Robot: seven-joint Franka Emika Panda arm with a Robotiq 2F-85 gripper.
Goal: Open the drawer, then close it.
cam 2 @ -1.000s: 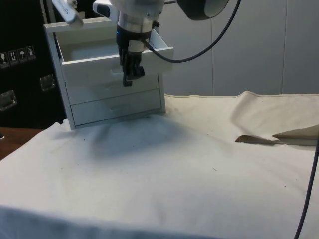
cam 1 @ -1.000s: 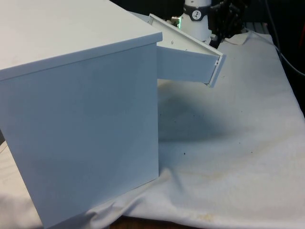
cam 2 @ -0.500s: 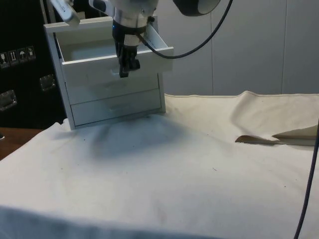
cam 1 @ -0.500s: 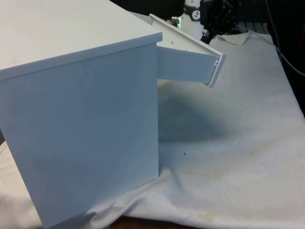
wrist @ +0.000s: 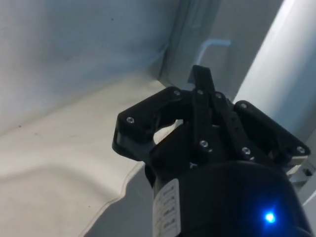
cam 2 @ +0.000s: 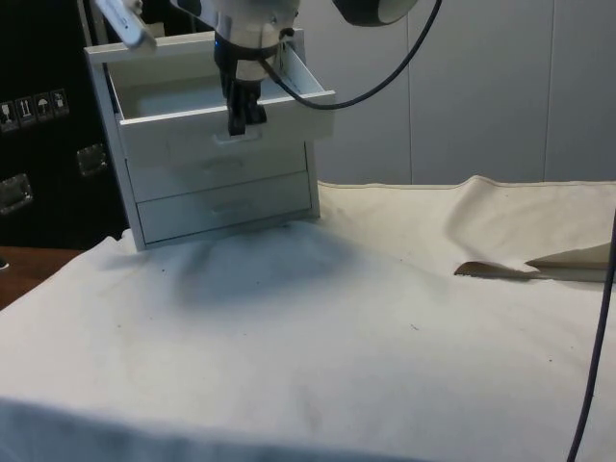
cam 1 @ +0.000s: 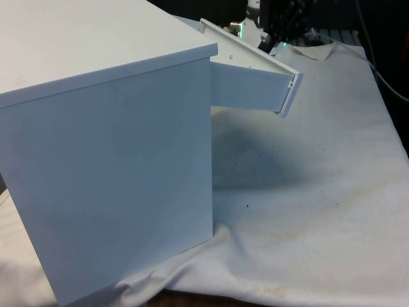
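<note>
Looking across the desk, we note the following.

Chest: a white chest of drawers stands on the white cloth that covers the desk. In the front view it turns a plain side panel towards us at that view's left; in the side view its drawer fronts face us.

Drawer: the top drawer is pulled well out of the chest. In the front view it juts out towards that view's right, its front panel tilted a little. In the side view we see its pale inside floor and its front panel with a small handle.

Lower drawers: we see two more drawer fronts below it in the side view, both pushed in flush.

Hand: the black hand hangs from the white arm just in front of the open drawer's front panel, its tips level with the handle or just above it. In the front view it shows dark above the drawer's far edge.

Fingers: in the wrist view the two black fingers lie together with no gap between them and nothing held; we cannot tell whether they touch the handle.

Cloth: creased and lightly stained, with a raised fold near the side view's right.
</note>
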